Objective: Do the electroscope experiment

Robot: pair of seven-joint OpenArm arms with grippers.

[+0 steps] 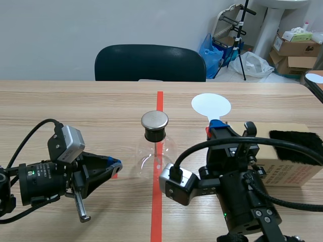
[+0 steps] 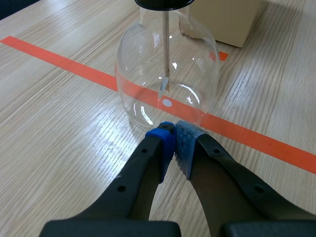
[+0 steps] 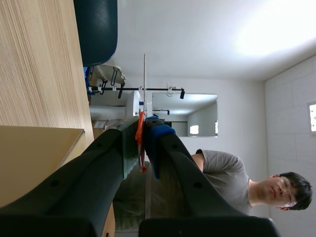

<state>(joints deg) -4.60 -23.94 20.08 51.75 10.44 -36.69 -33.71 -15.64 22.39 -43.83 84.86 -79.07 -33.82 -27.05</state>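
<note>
Right gripper [image 3: 142, 140]: pads clamped on the white disc [image 1: 211, 106] by its red handle [image 3: 140, 129], probably so the plate itself is not touched. Left gripper [image 2: 174, 131]: fingers pressed together, empty, parked just beside the electroscope flask [image 1: 155, 151] at mid-tabletop. Its metal cap [image 1: 154, 120] is left clear for the disc. A box [image 1: 287, 171] with a black fur pad [image 1: 295, 140] is kept near the right edge

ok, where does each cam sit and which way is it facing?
Scene view: between the arms, facing across the table toward a chair; left gripper and right gripper show.
Left wrist view: low, facing down-forward at the flask; left gripper shut, empty.
Right wrist view: rolled sideways, facing out at a person; right gripper shut on the white paddle.
Shared: flask in scene and left wrist views.
</note>
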